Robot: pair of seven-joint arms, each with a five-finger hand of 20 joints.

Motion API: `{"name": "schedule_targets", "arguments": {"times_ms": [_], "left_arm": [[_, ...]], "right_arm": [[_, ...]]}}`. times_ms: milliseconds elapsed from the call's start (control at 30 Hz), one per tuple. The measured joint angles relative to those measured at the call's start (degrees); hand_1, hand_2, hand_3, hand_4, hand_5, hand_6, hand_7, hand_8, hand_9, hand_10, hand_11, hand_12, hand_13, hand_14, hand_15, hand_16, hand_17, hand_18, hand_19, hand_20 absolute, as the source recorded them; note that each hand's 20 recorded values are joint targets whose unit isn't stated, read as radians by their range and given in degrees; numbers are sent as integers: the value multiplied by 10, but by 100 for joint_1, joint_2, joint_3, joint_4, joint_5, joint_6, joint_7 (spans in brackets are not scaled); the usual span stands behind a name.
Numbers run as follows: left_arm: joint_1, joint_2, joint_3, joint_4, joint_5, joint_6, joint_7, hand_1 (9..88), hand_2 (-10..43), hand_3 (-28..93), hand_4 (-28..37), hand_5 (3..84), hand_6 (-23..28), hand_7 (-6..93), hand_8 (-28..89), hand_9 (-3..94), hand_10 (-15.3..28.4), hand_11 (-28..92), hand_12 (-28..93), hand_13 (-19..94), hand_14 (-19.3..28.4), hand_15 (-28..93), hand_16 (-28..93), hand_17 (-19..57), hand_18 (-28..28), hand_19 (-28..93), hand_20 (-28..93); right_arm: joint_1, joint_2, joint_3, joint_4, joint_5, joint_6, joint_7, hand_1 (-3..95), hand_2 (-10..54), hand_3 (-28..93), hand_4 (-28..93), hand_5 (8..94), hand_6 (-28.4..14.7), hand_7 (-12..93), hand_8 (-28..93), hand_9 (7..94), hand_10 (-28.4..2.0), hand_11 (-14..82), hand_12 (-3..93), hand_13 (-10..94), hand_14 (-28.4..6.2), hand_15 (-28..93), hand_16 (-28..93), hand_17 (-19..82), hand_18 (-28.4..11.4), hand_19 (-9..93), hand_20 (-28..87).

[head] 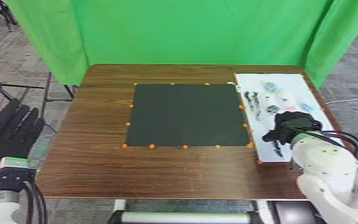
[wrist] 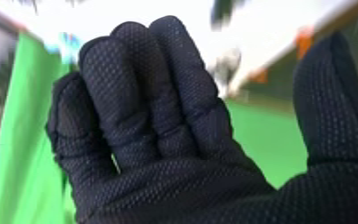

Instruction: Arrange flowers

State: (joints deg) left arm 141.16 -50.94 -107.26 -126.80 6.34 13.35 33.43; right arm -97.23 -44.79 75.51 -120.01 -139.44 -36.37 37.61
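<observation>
In the head view my right hand [head: 296, 124] is over the lower half of the white board [head: 273, 156], its fingers relaxed. Beyond it on the board lie dark stem-like pieces [head: 254, 102], a bluish flower piece [head: 270, 87], a reddish-white one [head: 273, 108] and another bluish one [head: 306, 107]. A dark piece [head: 277, 147] lies just nearer than the hand. The hand hides part of the board. In the right wrist view my right hand [wrist: 171, 185] has loosely curled fingers and the thumb held apart, with nothing between them. My left hand [head: 15, 131] is open off the table's left side.
A black mat [head: 189, 115] edged with orange markers lies mid-table, left of the white board. The brown table [head: 167, 175] extends around both. A green curtain [head: 193, 32] hangs behind the far edge. Stand legs [head: 47, 87] rise beyond the table's left side.
</observation>
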Motion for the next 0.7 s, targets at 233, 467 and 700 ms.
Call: {"name": "schedule_targets", "arguments": {"times_ms": [233,467,700], "left_arm": [[-3,-2,39,7,2,-1,0,253,149,708,-283,403,55,164,-111,353,125,210,87,239,119,320,-107,-26,102,318,79],[3,1,69,17,3,-1,-2,253,150,706,-283,403,55,164,-110,355,125,210,88,241,120,323,-108,-27,103,319,79],[-25,8,85,42,3,-1,-21,252,151,708,-283,403,55,165,-111,355,125,212,89,245,123,329,-106,-27,103,319,79]], "right_arm": [[266,-42,-240,319,168,-236,152,165,-24,694,-215,685,-79,231,-68,665,-213,376,305,582,-201,649,268,322,-269,891,351],[423,-112,-243,474,279,-340,187,222,-17,730,-195,694,-74,231,-73,681,-207,372,308,589,-196,647,270,323,-267,890,351],[1365,-438,-388,970,1104,-1566,524,247,-50,743,-190,714,-60,255,-69,701,-190,391,323,617,-181,653,280,331,-262,901,359]]}}
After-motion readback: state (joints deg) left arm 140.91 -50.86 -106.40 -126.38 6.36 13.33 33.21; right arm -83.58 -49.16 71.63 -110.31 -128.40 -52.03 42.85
